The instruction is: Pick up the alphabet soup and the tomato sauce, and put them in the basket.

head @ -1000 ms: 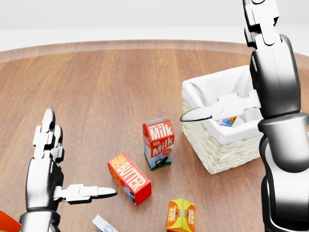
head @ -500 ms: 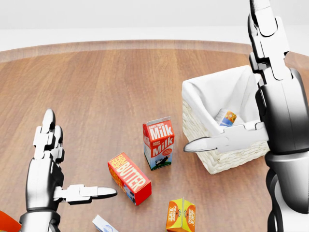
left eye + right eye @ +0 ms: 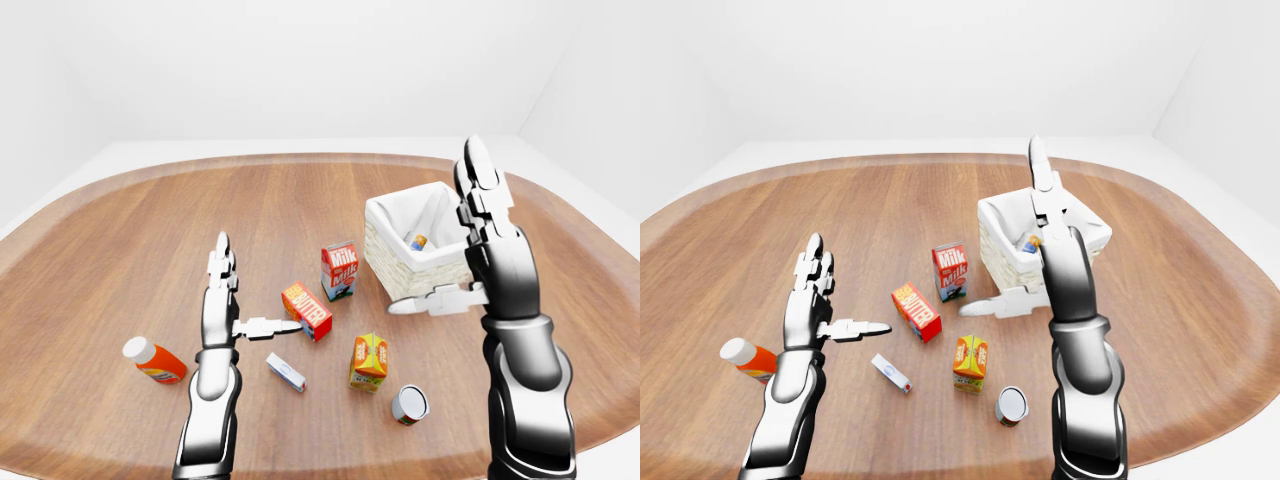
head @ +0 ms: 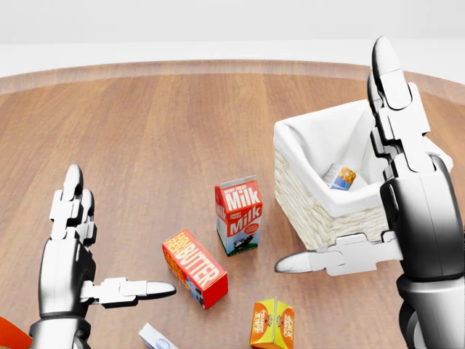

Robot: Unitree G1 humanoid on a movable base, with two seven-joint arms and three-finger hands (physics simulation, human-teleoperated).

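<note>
Cans and cartons are scattered over the round wooden desk (image 3: 120, 230). Nearest the bottom of the left-eye view, a can (image 3: 409, 404) stands upright, well apart from the basket; its label cannot be read. Just left of it, an orange carton (image 3: 369, 361) stands upright, and a small white and blue box (image 3: 286, 372) lies flat. An orange bottle with a white cap (image 3: 153, 360) lies at the left. The left hand (image 4: 80, 247) is held up empty, fingers straight and thumb spread wide, beside a butter box (image 4: 194, 267). The right hand (image 4: 381, 196) is likewise spread wide and empty, raised before the basket. Farther up, a milk carton (image 4: 239, 215) stands upright. Beyond it, the white-lined wicker basket (image 4: 316, 218) is seen, with one small can (image 4: 340, 177) lying inside it.
</note>
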